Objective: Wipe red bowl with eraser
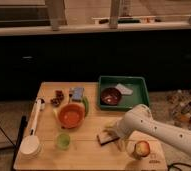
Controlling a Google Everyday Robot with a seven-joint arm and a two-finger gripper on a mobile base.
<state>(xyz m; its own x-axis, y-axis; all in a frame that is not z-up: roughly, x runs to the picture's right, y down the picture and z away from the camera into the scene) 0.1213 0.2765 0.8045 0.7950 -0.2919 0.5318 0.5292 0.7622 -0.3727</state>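
The red bowl point(70, 116) sits on the wooden table point(44, 160), left of centre. The eraser point(105, 140), a small dark block with a pale edge, lies on the table to the right of the bowl, about a bowl's width away. My gripper point(111, 133) is at the end of the white arm point(154, 129), which reaches in from the right. It is low over the eraser, right at its top. The arm's end hides part of the eraser.
A small green cup point(63, 140) stands just in front of the red bowl. A blue-grey block point(78, 93) lies behind it. A green tray point(139, 84) holds a maroon bowl point(110, 96). A white cup point(30, 147) is front left. An apple point(142, 148) is front right.
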